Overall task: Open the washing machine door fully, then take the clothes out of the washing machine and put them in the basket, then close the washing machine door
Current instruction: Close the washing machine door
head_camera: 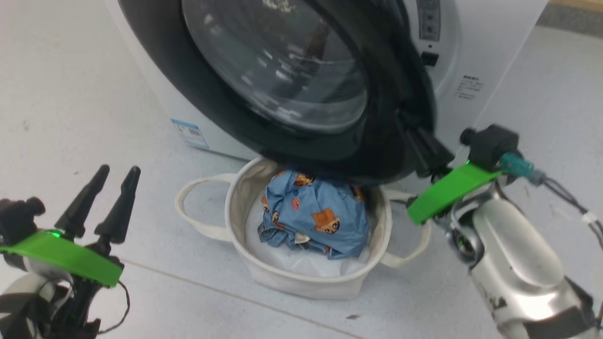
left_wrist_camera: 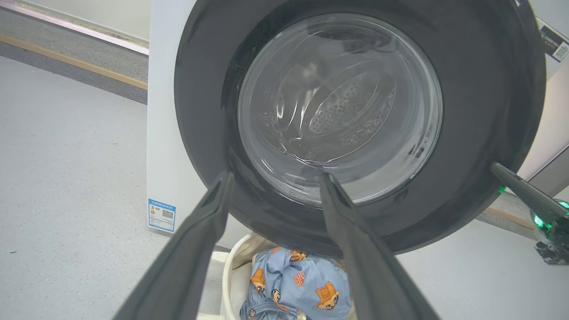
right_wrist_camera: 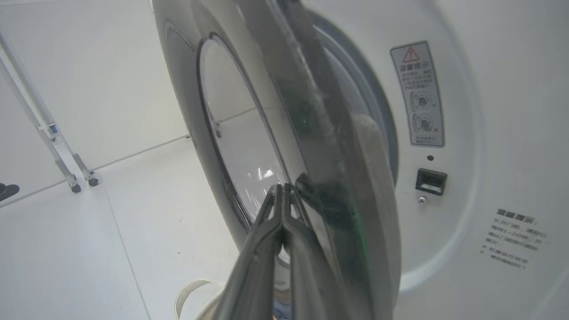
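One step looked left to do: shutting the washing machine door [head_camera: 282, 80], which stood partly swung out from the washing machine [head_camera: 471, 47], with a gap along its latch side. Just below the door's lower rim sat the basket [head_camera: 301, 285], with the clothes [head_camera: 313, 214] bunched inside it. The right gripper [right_wrist_camera: 284, 191] had its jaws pressed together and empty, tips apparently touching the door's glossy outer face near the rim. The left gripper [head_camera: 119, 169] hovered well to the door's left, jaws spread wide, holding nothing. The door would likely handle as a stiff, fairly heavy hinged slab — slick on its black ring — so a flat push would probably serve better than a pinch. The ring near the latch edge seemed the place to press, not the bulging glass.
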Tool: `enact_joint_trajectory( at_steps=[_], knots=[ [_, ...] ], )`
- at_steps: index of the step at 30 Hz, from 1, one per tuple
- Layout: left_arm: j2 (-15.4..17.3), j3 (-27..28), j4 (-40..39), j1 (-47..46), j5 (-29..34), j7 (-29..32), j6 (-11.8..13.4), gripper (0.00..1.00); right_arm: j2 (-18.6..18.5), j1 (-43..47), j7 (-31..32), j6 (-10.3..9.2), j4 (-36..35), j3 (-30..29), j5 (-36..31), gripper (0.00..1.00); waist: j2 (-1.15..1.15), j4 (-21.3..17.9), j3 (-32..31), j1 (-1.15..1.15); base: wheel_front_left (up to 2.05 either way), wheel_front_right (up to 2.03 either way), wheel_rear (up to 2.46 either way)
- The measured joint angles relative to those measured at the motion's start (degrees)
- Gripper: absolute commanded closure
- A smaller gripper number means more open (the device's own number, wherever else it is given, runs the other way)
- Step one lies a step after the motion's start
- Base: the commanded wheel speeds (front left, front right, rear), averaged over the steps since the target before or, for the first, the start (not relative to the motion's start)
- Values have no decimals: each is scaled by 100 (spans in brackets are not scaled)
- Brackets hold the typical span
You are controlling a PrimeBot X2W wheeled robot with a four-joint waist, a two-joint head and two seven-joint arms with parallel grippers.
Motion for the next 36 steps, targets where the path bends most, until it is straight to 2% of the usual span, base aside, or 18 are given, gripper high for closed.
enact_joint_trajectory(
  at_steps=[14, 19, 20, 21, 25, 32, 36],
  knots=[
    [73, 389, -271, -354, -86, 0, 0, 0, -59, -1598, 9, 0, 851, -522, 241, 100, 0, 149, 896, 1, 0, 0, 0],
    [65, 422, -282, -374, -83, 0, 0, 0, -26, -1716, -10, 16, 1037, -491, 240, 100, 0, 145, 915, 1, 0, 0, 0],
    [64, 425, -281, -372, -82, 0, 0, 0, -23, -1713, -13, 16, 1078, -475, 241, 38, 0, 130, 881, 1, 0, 0, 0],
    [64, 427, -280, -371, -82, 0, 0, 0, -23, -1700, -42, 15, 1098, -447, 241, 0, 0, 114, 845, 1, 0, 0, 0],
    [65, 430, -240, -340, -81, 0, 0, 0, -23, -1371, -132, 13, 1033, -268, 327, 0, 0, -13, 604, 0, 0, 0, 0],
    [69, 432, -167, -119, -105, 0, 0, 0, -234, -254, -246, 4, 619, -328, 448, 0, 0, -325, 187, 0, 0, 0, 0],
    [99, 320, -170, 115, -490, 8, 0, 0, -330, 359, -264, 4, 196, -409, 449, 0, 0, -555, -80, 0, 0, 0, 0]
  ],
)
